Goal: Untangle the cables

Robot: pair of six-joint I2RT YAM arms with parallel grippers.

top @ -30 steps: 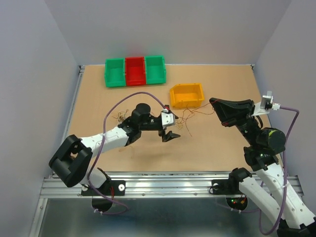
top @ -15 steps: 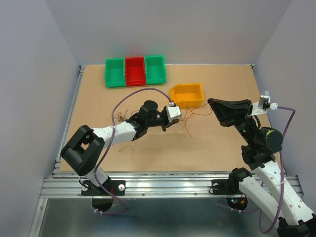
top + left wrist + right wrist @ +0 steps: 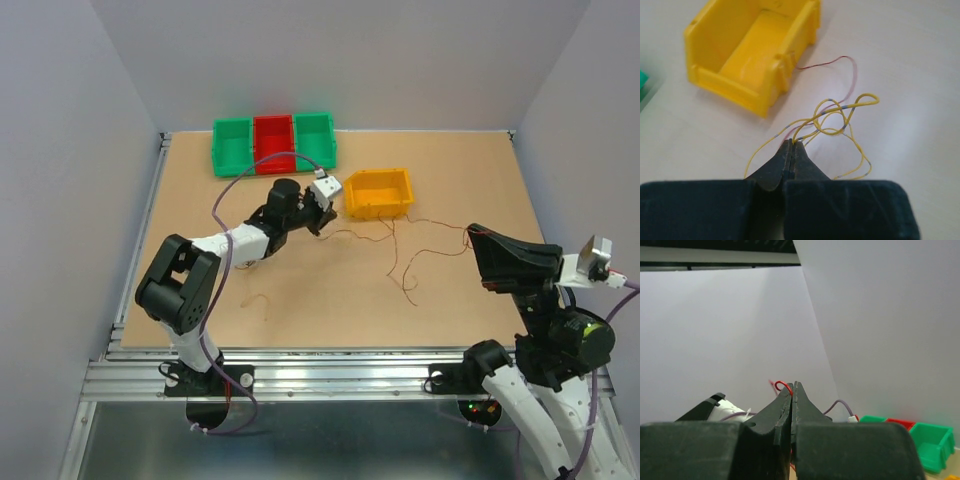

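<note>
Top: cables stretch over table betw. left gripper, just beside yellow bin, and right gripper, all outside it. L wrist: jaws clamped on yellow cable. R wrist: jaws pinch red cable.

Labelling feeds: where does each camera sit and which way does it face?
Top external: above, behind the robot, looking down on the brown tabletop; left arm, right arm show.
Left wrist: angled down; shut left gripper pinching a thin yellow wire.
Right wrist: facing the pale wall; shut right gripper pinching a thin red wire.
First two share the open yellow plastic bin.
</note>
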